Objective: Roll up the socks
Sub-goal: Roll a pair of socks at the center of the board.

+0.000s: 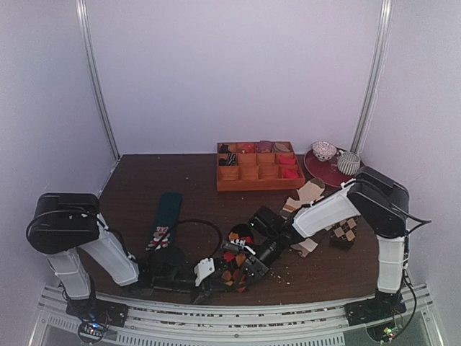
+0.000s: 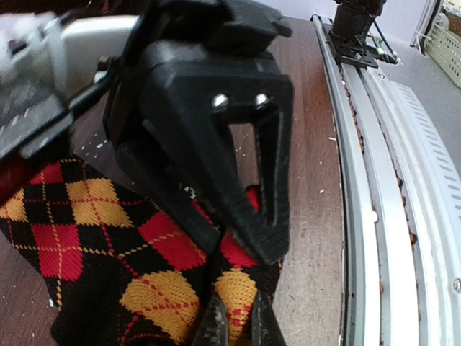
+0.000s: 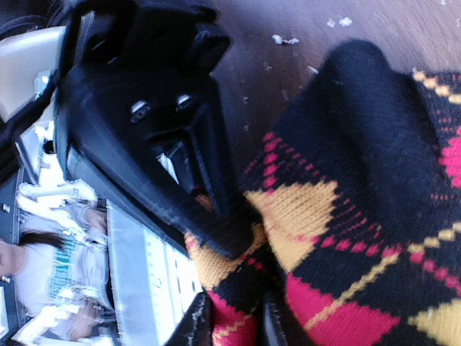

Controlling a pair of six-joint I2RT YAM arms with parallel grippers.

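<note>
Knitted cloth socks (image 2: 94, 238), matt wooden table (image 2: 317, 180)

We find the bottom centre of the overhead view crowded. The left gripper (image 2: 239, 326) and right gripper (image 3: 232, 328) meet nose to nose over the socks (image 2: 108, 238), each clamped on fabric, with hardly a gap between. A teal sock (image 1: 167, 215) and a cable loop (image 1: 200, 220) lie at left centre, and a brown argyle sock (image 1: 346, 232) at right. The wooden tray (image 1: 259, 167) and red plate (image 1: 323, 171) fill the upper right. We see bare table (image 1: 151, 173) at upper left.
</note>
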